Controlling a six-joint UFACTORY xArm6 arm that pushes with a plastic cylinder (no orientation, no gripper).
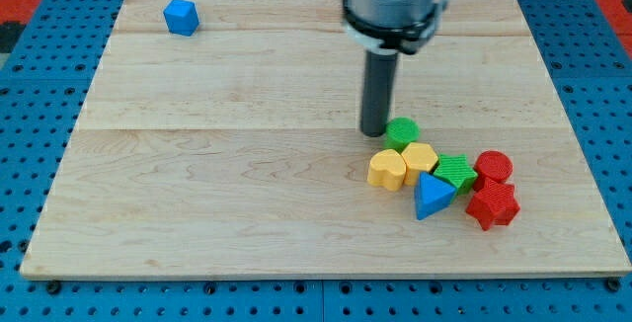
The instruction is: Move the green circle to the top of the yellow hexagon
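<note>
The green circle (403, 131) sits right of the board's middle, touching the top edge of the yellow hexagon (420, 157). My tip (373, 130) rests on the board just left of the green circle, touching or nearly touching it. The dark rod rises from it to the arm's grey head at the view's top.
A yellow heart (388, 170) lies left of the hexagon. A green block (456, 171), a blue triangle (433, 196), a red circle (493, 167) and a red star (492, 205) cluster to its right. A blue block (181, 16) sits at the top left. The wooden board (197, 194) has blue pegboard around it.
</note>
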